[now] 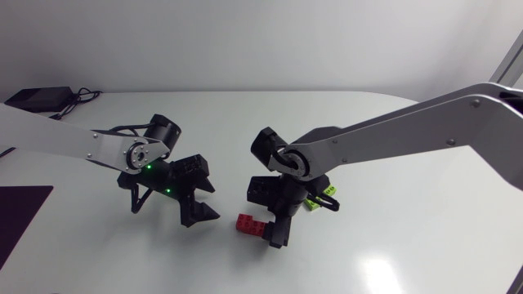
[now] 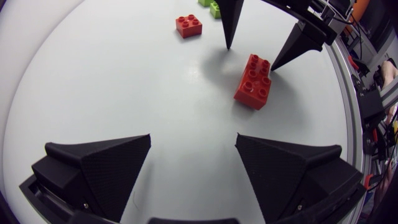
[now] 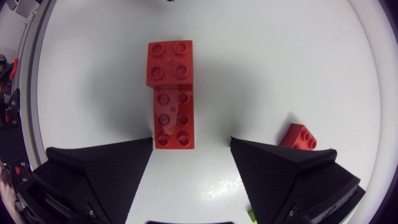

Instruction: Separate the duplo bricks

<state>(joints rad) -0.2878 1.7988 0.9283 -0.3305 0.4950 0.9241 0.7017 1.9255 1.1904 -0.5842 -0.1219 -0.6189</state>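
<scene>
Head view: red stack [image 1: 252,225] flat on the surface, right gripper [image 1: 278,222] directly over it, left gripper [image 1: 208,202] just beside. Left wrist: fingers spread wide, gripping nothing, stack ahead, loose red brick [image 2: 188,25] further off. Right wrist: fingers open too, stack nearer one finger. Probably best to centre first, then pinch one brick, leaving the other for the left.

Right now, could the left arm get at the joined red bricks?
Probably yes, with care. Only bare table lies between the open left gripper and the red bricks, but the open right gripper hangs close over them.
</scene>
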